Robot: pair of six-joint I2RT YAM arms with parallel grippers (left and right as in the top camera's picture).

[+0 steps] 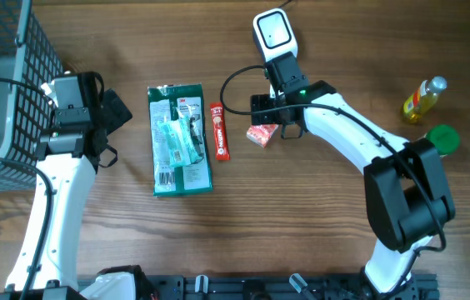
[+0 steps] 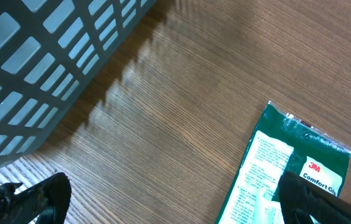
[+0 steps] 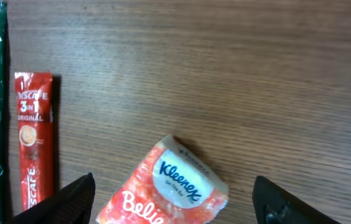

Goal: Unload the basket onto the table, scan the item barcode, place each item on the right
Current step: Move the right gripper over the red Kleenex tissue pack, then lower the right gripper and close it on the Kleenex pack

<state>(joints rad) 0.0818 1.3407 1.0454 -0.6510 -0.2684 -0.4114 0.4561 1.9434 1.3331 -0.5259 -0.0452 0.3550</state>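
Note:
An orange Kleenex tissue pack lies on the wooden table, between the wide-apart fingers of my right gripper. That gripper is open and neither finger touches the pack. From overhead, the pack sits just below the right gripper. A white-headed barcode scanner stands at the back of the table, beyond the gripper. My left gripper is open over bare wood, its right finger above the edge of a green 3M packet.
A red Nescafe stick lies between the green 3M packet and the tissue pack. A grey mesh basket stands at the far left. A yellow bottle and a green round lid sit at the right.

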